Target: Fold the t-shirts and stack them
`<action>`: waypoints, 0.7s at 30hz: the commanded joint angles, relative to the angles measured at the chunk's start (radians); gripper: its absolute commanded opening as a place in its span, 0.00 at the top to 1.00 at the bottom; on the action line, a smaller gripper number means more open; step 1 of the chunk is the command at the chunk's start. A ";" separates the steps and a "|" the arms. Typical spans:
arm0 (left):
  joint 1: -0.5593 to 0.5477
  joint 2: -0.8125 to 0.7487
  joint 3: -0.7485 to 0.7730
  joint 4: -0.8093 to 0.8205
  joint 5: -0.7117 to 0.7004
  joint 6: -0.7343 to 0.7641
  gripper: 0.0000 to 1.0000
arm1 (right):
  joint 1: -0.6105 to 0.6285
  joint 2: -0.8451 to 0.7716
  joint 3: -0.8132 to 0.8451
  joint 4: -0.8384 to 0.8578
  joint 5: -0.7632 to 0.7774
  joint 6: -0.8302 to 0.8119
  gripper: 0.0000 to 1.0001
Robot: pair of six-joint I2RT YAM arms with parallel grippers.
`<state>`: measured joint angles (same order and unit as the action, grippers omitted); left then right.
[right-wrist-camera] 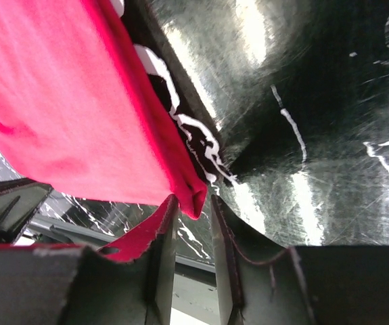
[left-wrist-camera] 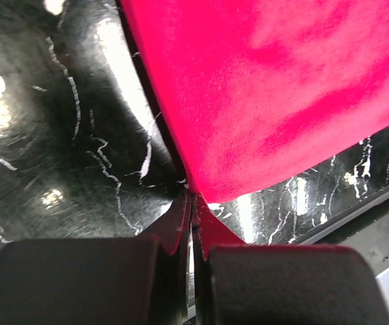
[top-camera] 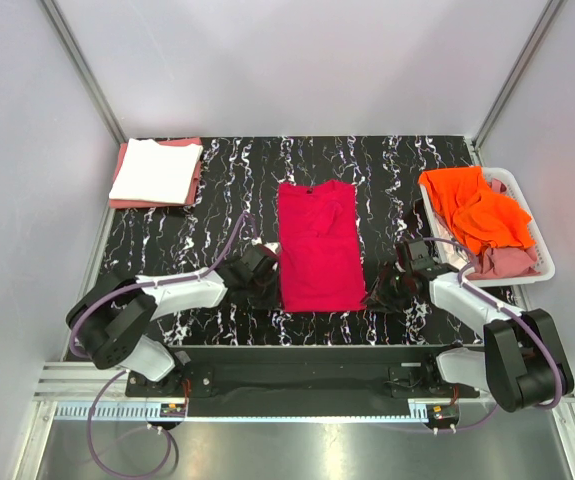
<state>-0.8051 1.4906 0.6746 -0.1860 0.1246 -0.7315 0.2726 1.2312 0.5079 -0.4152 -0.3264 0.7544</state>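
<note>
The left gripper [left-wrist-camera: 191, 200] pinches one near corner of the flat crimson-red cloth t-shirt [top-camera: 317, 245] — the right gripper [right-wrist-camera: 193, 203] stands narrowly apart around the other.

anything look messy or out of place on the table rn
Only the basket on the right: the orange shirt is heaped in it crumpled, draped over its left rim, with a pink shirt bunched underneath. The red shirt lies flat and the folded stack far left looks tidy.
</note>
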 commanded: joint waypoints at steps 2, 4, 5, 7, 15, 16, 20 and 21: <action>0.004 -0.006 0.003 -0.089 -0.082 0.032 1.00 | 0.025 0.007 0.006 0.016 -0.019 -0.006 0.72; 0.006 -0.007 -0.004 -0.089 -0.089 0.029 1.00 | 0.039 0.036 0.012 0.018 -0.010 -0.004 0.77; 0.006 -0.009 -0.004 -0.089 -0.089 0.024 1.00 | 0.045 0.048 0.017 0.019 -0.008 -0.001 0.80; 0.006 -0.015 -0.007 -0.089 -0.092 0.020 1.00 | 0.063 0.074 0.020 0.027 -0.002 0.000 0.88; 0.014 -0.050 0.000 -0.141 -0.118 0.027 0.92 | 0.096 0.037 0.000 0.036 0.024 0.031 0.75; 0.015 -0.059 0.002 -0.150 -0.120 0.030 0.90 | 0.096 0.037 -0.002 0.038 0.026 0.031 0.73; 0.014 -0.096 0.003 -0.168 -0.102 0.029 0.65 | 0.106 0.044 -0.006 0.042 0.029 0.033 0.68; 0.014 -0.119 -0.003 -0.164 -0.095 0.024 0.59 | 0.112 0.042 -0.009 0.046 0.029 0.036 0.68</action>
<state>-0.7963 1.4273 0.6746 -0.3042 0.0540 -0.7132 0.3664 1.2888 0.5083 -0.3843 -0.3267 0.7799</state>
